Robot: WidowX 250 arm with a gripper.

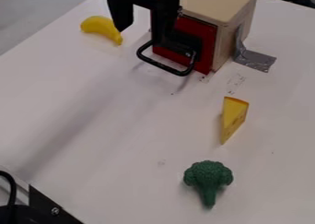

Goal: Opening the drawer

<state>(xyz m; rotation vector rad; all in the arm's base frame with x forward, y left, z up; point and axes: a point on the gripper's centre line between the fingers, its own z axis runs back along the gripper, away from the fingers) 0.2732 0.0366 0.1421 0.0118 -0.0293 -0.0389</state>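
Drawer (207,45) with red front sits in the wooden box (230,5), partly hidden behind the gripper (141,32), whose fingers are spread apart, near the black handle (165,69). Banana (100,26) lies to one side on the worktop (104,126), grey tape (255,60) to the other, while cheese wedge (234,116) and broccoli (208,176) are well apart from the handle.

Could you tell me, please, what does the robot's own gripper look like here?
The two-finger robot gripper is all black, with fingers set along a slim black crossbar. The finger nearer the yellow, curved toy banana is broad, flat and blade-like, tapering to an angled tip. I can make out no markings on it.
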